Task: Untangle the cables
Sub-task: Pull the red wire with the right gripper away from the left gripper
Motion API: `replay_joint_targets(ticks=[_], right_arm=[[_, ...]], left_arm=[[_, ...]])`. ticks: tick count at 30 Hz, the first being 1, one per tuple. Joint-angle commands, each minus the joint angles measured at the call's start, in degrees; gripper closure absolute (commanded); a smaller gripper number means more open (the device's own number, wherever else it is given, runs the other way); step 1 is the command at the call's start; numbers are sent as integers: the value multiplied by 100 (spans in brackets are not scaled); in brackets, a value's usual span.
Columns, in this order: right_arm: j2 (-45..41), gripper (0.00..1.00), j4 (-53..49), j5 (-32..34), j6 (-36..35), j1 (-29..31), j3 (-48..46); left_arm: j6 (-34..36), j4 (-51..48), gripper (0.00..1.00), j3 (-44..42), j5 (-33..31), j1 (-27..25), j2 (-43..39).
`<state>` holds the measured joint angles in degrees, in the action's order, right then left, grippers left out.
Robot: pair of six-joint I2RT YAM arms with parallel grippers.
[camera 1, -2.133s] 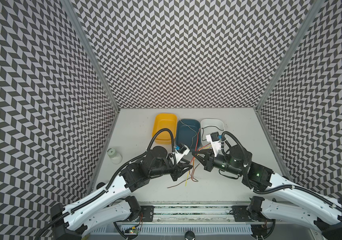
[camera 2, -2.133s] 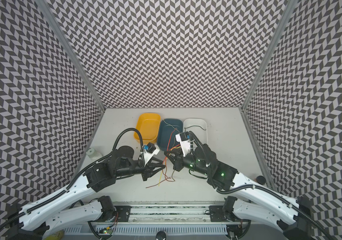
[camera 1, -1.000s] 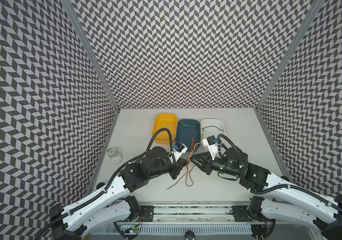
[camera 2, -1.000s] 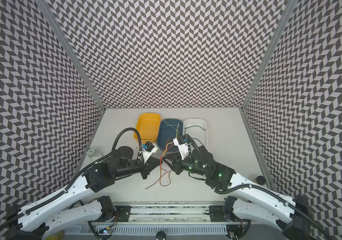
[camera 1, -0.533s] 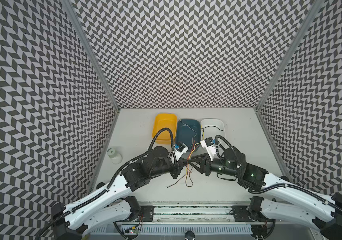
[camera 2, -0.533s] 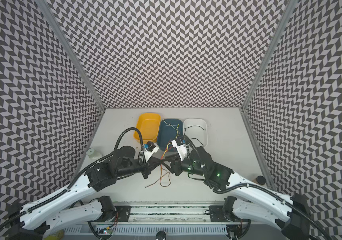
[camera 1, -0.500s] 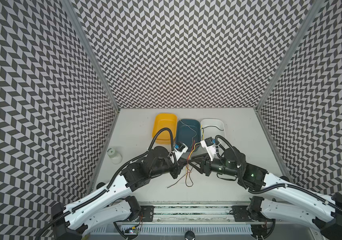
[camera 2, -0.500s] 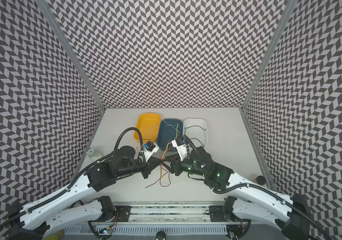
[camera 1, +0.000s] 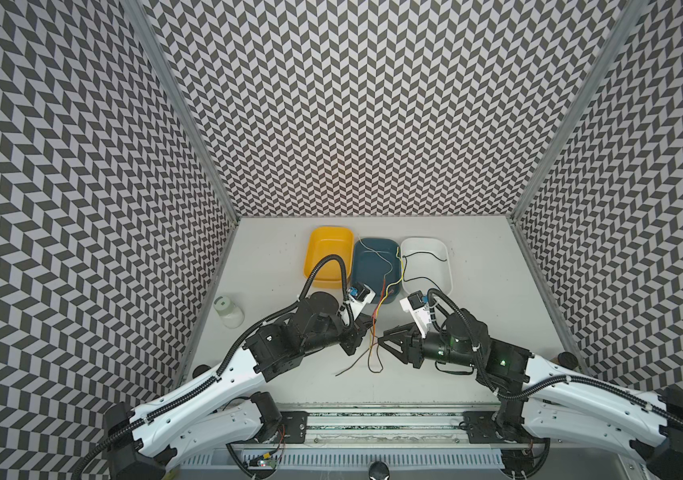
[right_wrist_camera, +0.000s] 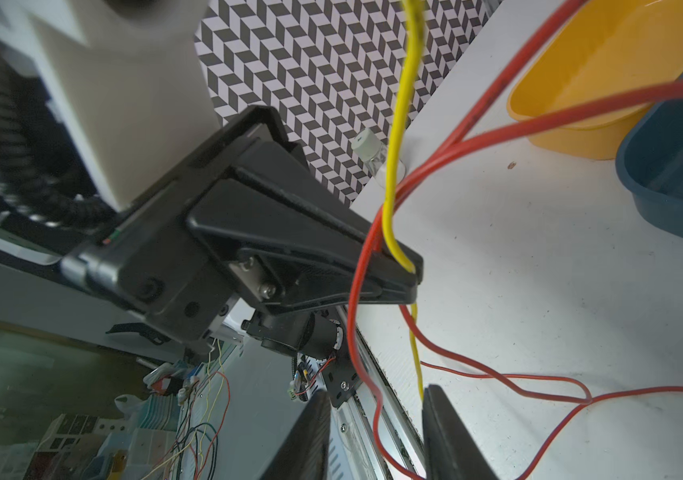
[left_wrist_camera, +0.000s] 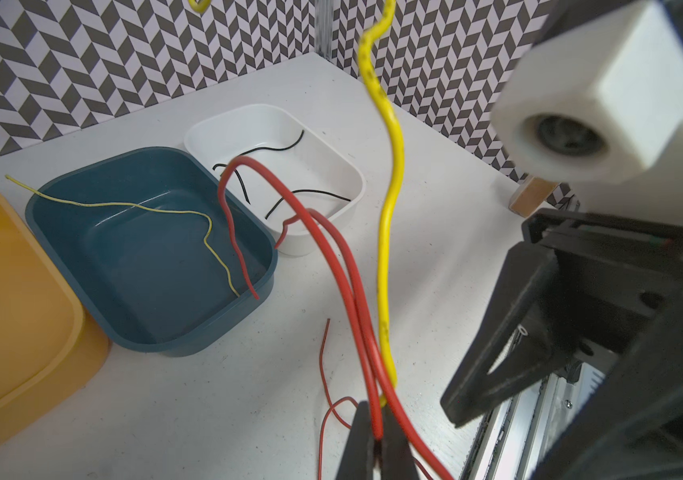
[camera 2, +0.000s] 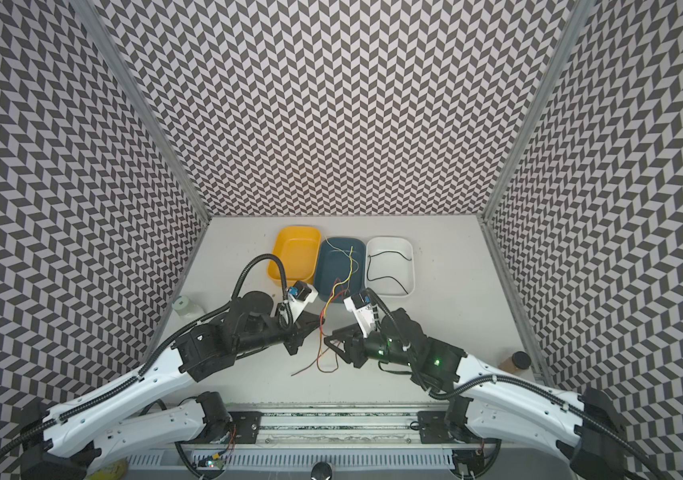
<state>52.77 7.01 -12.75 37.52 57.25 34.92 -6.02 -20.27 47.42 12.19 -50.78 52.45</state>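
Bimanual cell, read from left to right. A clear bottle (camera 1: 229,311) with a pale cap stands on the counter (camera 1: 273,266) near the left wall. Toward the rear, the yellow tray (camera 1: 328,257) begins a row of three trays set side by side. In front of it the left fingers (left_wrist_camera: 358,436) are pressed fully together on the cables (left_wrist_camera: 373,361), pinching a thick red cable (left_wrist_camera: 346,291) and a thick yellow cable (left_wrist_camera: 394,174) where the two converge; the right wrist view shows the same pinch from the opposite side. The blue tray (camera 1: 375,266), in the middle of the row, holds a thin yellow cable (left_wrist_camera: 144,205), and one end of the thick red cable hangs down into it. A thin red cable (left_wrist_camera: 321,353) lies looped on the counter below the held bundle. The right fingers (right_wrist_camera: 310,440) face the left pair tip to tip and stand partly apart, clamping nothing. The thick red cable and the loose tail of the thick yellow cable pass through their gap; the tail ends close against one inner face, though contact cannot be settled from this angle. The white tray (camera 1: 426,262) closes the row and contains a black cable (left_wrist_camera: 319,194). What appears to be a small brown jar (camera 2: 516,360) stands by the right wall.
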Motion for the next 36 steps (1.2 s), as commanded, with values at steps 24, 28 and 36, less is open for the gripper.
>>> replay_joint_targets(ticks=[24, 28, 36], right_arm=[[743, 75, 564, 612, 1, 298, 367], [644, 85, 479, 758, -26, 299, 333], [318, 98, 181, 947, -128, 300, 332]], left_arm=[[-4, -51, 100, 198, -163, 15, -18], [4, -52, 100, 206, -164, 16, -15], [46, -136, 100, 224, -354, 7, -57]])
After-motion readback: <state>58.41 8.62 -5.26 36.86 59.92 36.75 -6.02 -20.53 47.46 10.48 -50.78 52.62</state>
